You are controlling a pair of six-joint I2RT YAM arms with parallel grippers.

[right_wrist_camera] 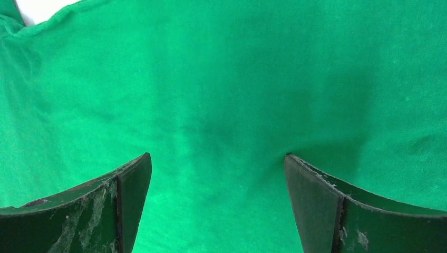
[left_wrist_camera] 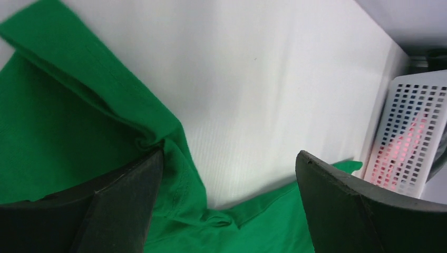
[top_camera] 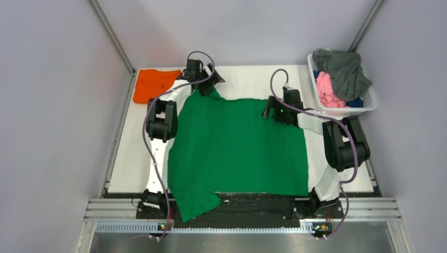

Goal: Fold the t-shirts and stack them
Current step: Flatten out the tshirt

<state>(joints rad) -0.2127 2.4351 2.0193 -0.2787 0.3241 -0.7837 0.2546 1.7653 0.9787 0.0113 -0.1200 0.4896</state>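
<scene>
Near the far edge of the bench (top_camera: 248,79), we see the left gripper (left_wrist_camera: 229,158) spread wide and empty, one finger (left_wrist_camera: 105,211) against a rumpled fold of the green t-shirt (top_camera: 237,142). The right gripper (right_wrist_camera: 217,156) gapes as wide, tips on flat green cloth, nothing pinched. The shirt lies spread mid-bench, one sleeve past the near edge. An orange t-shirt (top_camera: 154,84) sits folded in the far left corner; a white basket (top_camera: 372,103) at the far right corner holds other tees (top_camera: 342,74).
</scene>
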